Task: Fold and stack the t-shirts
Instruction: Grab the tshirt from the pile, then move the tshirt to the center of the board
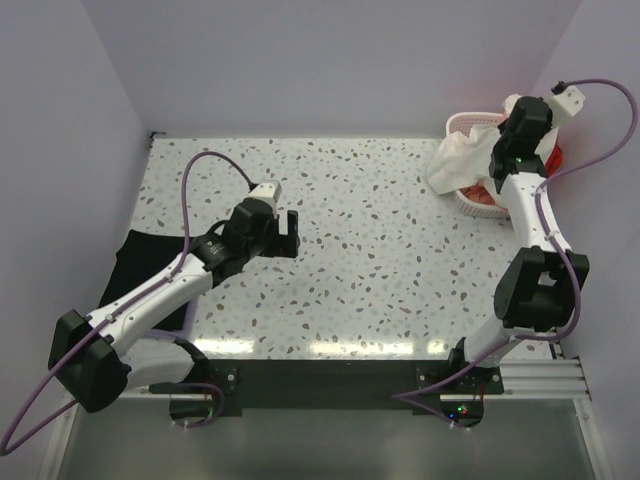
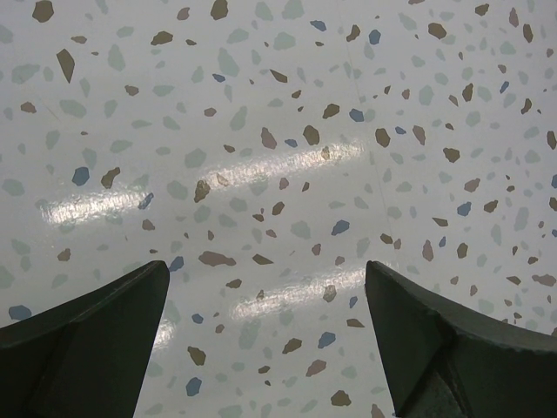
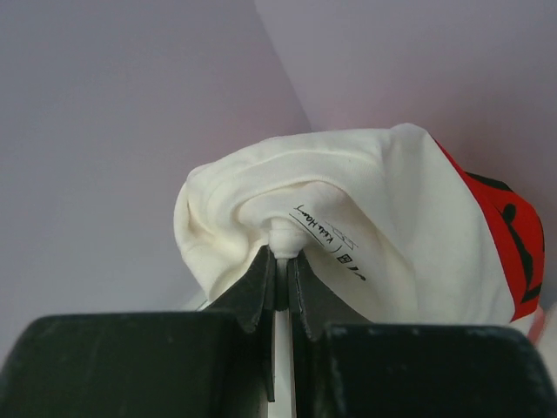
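**Right tool (image 1: pixel 512 132) lifts a cream tee (image 1: pixel 455 160) from the basket (image 1: pixel 462 124); left tool (image 1: pixel 290 232) waits over the worktop (image 1: pixel 400 250).**

Top view: at the far right corner the cream tee hangs from the right tool and drapes over the basket rim. A black tee (image 1: pixel 150 262) lies flat at the left edge, partly under the left arm, and the left tool hovers near the middle, holding nothing. Left wrist: the left tool (image 2: pixel 265 272) has its jaws spread wide above bare speckled worktop (image 2: pixel 261 131). Right wrist: the right tool (image 3: pixel 280 259) is pinched tight on a small bunched fold of the tee (image 3: pixel 374 200) beside a printed label, with a red print (image 3: pixel 492 235) at the right. The pinch looks thin, so the cloth could slip free on the carry. Its trailing part may also snag the rim and drag or tip the basket.
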Tool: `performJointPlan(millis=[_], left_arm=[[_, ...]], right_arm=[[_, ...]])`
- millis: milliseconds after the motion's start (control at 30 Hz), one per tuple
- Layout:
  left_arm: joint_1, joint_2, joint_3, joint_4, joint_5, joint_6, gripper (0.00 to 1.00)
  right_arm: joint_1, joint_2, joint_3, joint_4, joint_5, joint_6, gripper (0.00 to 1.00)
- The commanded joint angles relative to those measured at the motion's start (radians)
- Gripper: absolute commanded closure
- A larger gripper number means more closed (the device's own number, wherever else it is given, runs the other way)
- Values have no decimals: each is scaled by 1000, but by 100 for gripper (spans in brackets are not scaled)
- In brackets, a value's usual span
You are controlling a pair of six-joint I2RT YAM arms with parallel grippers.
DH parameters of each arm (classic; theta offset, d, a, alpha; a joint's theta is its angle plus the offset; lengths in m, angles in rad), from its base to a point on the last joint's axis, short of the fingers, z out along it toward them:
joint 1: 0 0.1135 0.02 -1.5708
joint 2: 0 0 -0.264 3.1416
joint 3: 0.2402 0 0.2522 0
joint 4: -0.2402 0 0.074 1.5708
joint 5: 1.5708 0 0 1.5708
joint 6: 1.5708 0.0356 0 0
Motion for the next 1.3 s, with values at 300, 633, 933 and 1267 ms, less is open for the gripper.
performJointPlan(millis=[300,633,933,1267], left_arm=[[7,-25,38,1,-2,20,0],[7,-25,38,2,-1,19,0],[21,-26,38,4,16,16,0],[35,-35,32,7,5,10,0]], right_arm=[[7,-54,201,-29,-48,-30,100],[12,-172,246,-52,-214,0,100],[122,-261,330,-141,-318,3,100],[408,-243,338,-216,-407,-1,100]])
